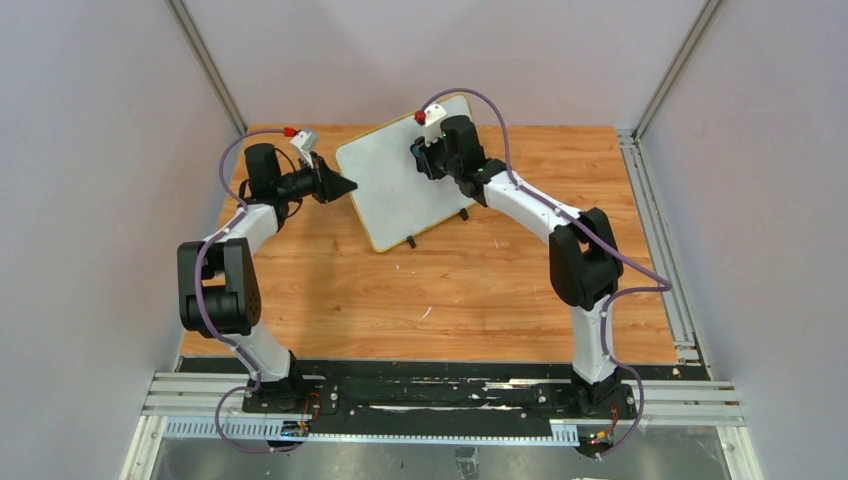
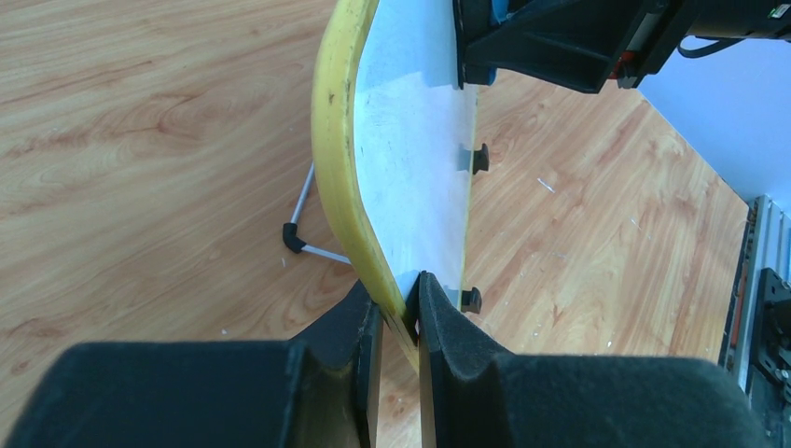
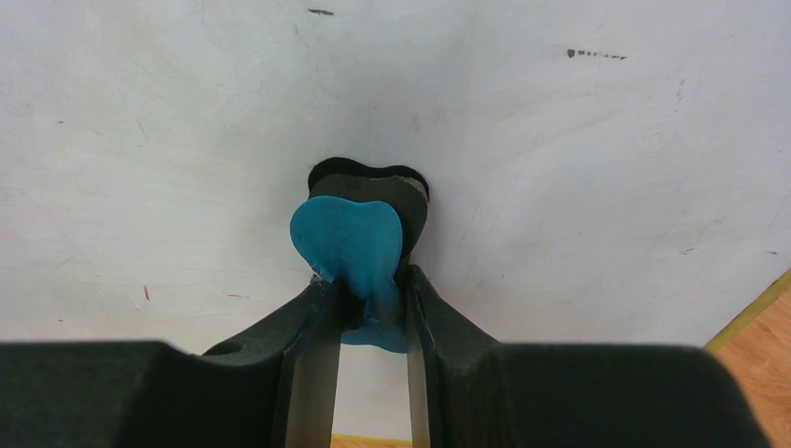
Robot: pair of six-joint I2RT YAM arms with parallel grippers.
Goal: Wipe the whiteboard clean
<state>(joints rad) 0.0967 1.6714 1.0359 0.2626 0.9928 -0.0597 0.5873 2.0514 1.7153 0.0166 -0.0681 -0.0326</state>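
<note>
The wood-grain tabletop was enclosed by plain pale lilac-grey walls at 9, 12 and 3 o'clock. Aluminium posts rose at 11 and 1 o'clock. Metal rails ran along 6 o'clock. Lighting was even.

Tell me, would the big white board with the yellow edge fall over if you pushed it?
Probably tippy: the white board with yellow frame has only two small black feet and a thin wire prop to stand on. The left gripper clamps its edge, likely to steady it. Its flat face looks stiff, not floppy.
</note>
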